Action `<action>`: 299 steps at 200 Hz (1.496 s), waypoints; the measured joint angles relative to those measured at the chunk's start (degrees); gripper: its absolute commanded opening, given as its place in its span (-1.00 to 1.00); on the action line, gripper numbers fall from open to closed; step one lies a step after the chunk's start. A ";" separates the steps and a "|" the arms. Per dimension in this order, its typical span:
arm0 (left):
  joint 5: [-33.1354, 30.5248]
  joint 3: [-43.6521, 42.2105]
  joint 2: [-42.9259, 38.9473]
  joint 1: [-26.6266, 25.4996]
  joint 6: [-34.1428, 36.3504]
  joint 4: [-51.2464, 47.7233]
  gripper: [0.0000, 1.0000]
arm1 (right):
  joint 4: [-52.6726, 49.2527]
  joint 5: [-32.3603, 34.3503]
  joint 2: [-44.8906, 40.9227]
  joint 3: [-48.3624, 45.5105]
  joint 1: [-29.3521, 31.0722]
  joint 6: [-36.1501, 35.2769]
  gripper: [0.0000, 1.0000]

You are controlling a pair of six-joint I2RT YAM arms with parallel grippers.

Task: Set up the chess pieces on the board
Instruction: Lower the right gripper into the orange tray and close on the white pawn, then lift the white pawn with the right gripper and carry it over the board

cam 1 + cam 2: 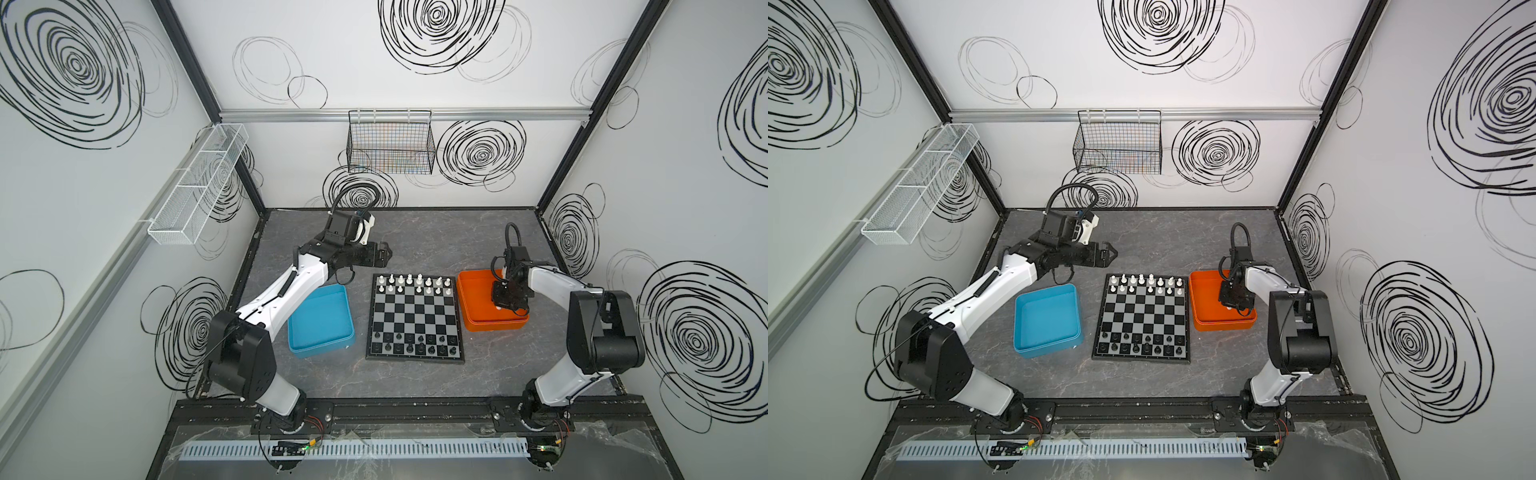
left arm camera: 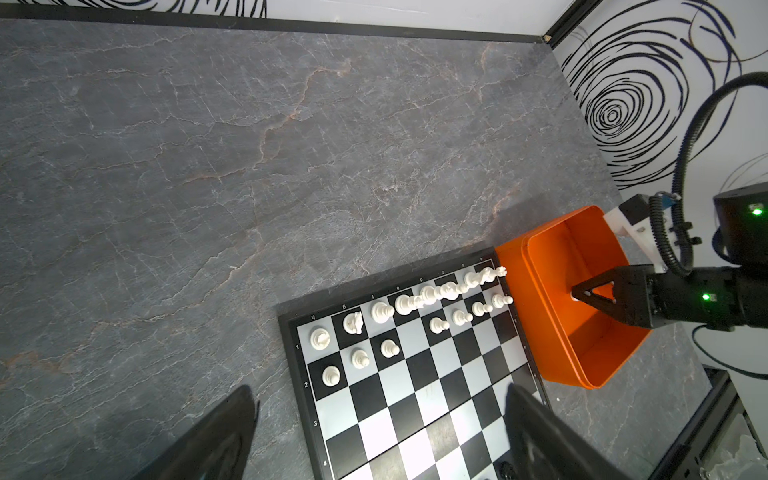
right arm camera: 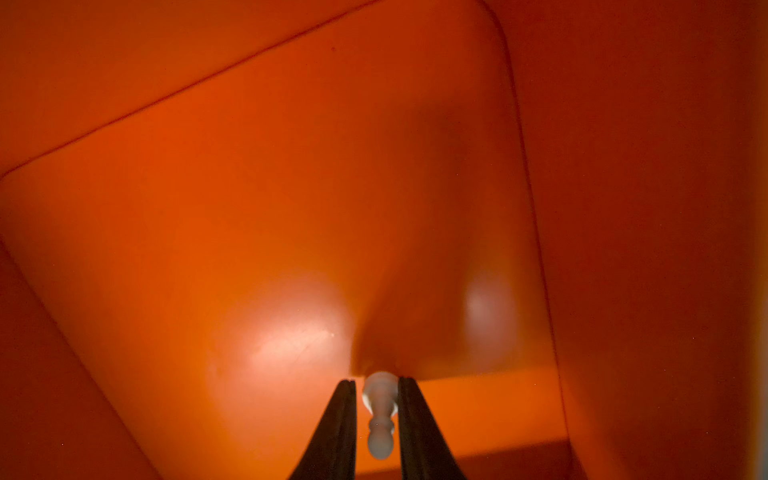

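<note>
While my two arms reach in over the grey tabletop (image 1: pixel 415 232), the board (image 1: pixel 414 316) lies flat at its middle, between two trays. The blue tray (image 1: pixel 328 328) sits on the board's left, with one corner hidden under my left arm. The orange tray (image 1: pixel 471 291) sits just beside the board's right edge, and my right arm dips into it.

My left tool (image 1: pixel 387 254) hangs above the bare tabletop off the board's far left corner, its fingers (image 2: pixel 216 436) spread wide.

My right tool (image 3: pixel 376 381) is down inside the orange tray, narrowed about a single white pawn (image 3: pixel 379 411). One finger lies against the pawn's base and the other just beside it. I cannot tell whether the grip is firm.

On the board, the white chess pieces (image 1: pixel 419 279) stand upright along the two far rows, and the black chess pieces (image 1: pixel 415 347) along the two near rows.

The pawn's long axis runs along my fingers, its base at the fingertips and its round head pointing back toward my wrist.
</note>
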 measured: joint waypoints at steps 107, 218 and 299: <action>0.31 -0.24 0.00 0.09 0.00 0.04 0.92 | -0.20 1.33 0.04 0.13 0.74 0.00 -0.77; 0.04 -0.68 -0.24 4.98 1.16 -0.68 0.92 | -5.18 2.80 -2.16 6.97 3.72 0.07 -0.80; -1.31 -4.83 -5.81 15.21 0.42 -1.75 0.92 | -9.53 3.67 3.17 27.89 19.91 1.64 -0.79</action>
